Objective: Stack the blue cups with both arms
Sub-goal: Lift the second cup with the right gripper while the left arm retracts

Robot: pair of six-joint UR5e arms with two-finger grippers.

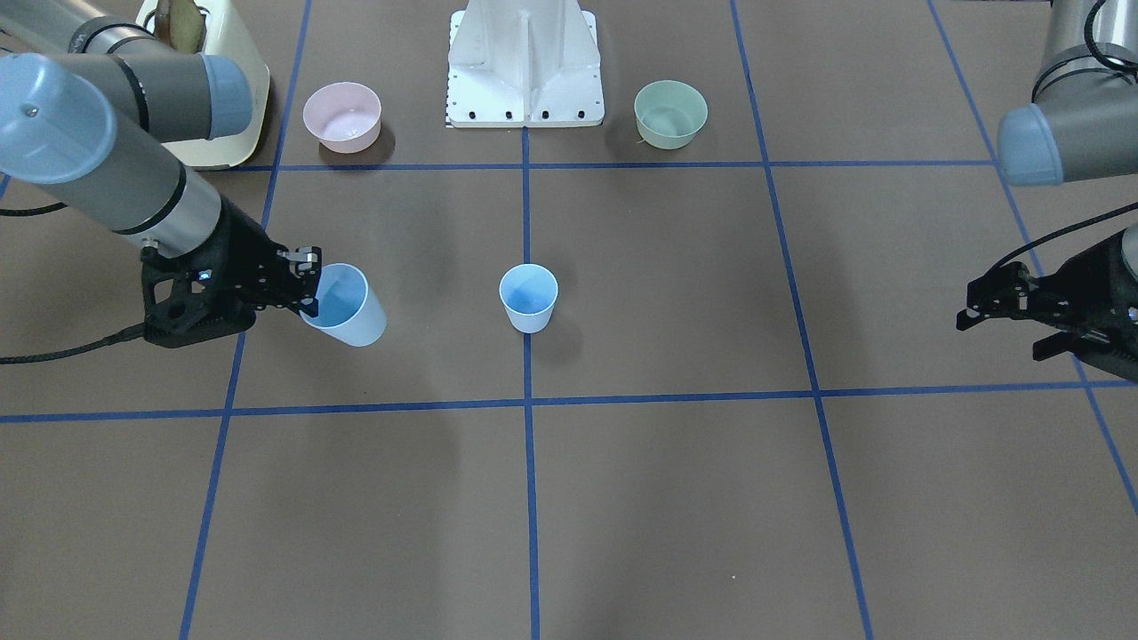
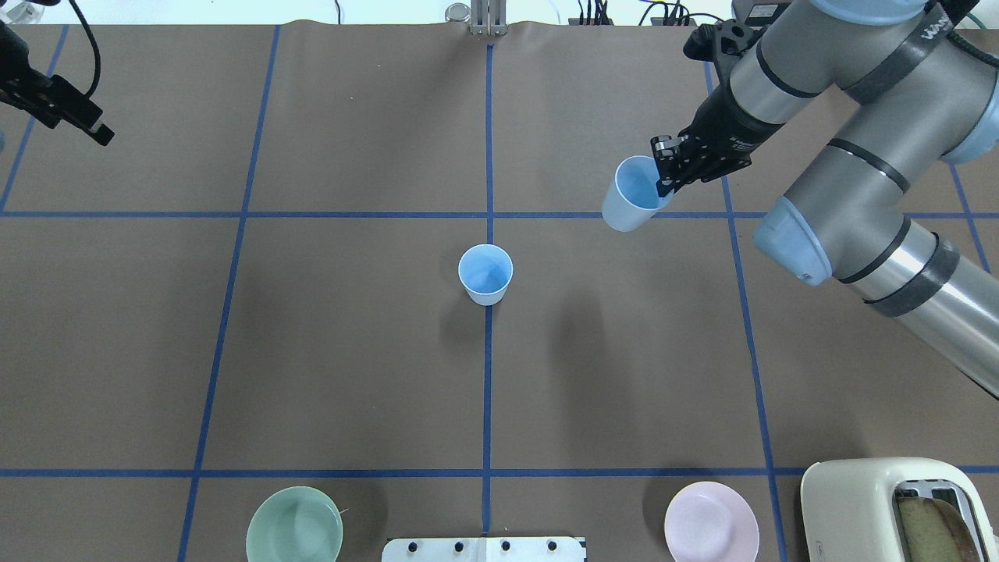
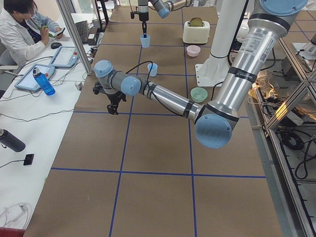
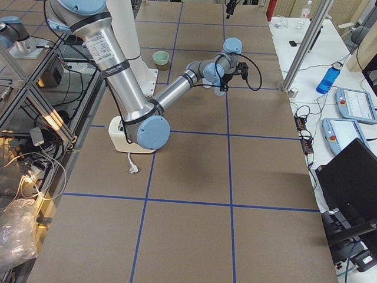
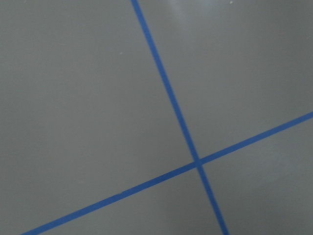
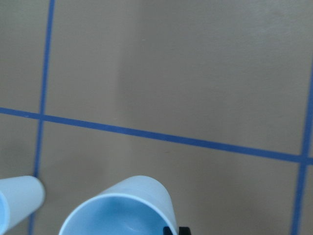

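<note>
STEP: carry toward stacking judged in hand | right end effector [image 2: 665, 173] pinched on rim of held blue cup [image 2: 629, 201], tilted above the surface [image 2: 351, 375] | standing blue cup [image 2: 485, 273] upright at centre, well apart | left end effector [image 1: 1000, 327] seemingly spread, empty | NEXT: held blue cup to be levelled, aligned over standing blue cup, lowered.

The right arm [image 2: 851, 156] reaches out over the table with its wrist angled down. The right gripper [image 2: 665, 173] is clamped on the rim of one blue cup [image 1: 351, 311], held tilted. The left arm [image 1: 1067, 116] is extended to its own side. The left gripper [image 1: 1000, 336] hangs with jaws apart, holding nothing.
</note>
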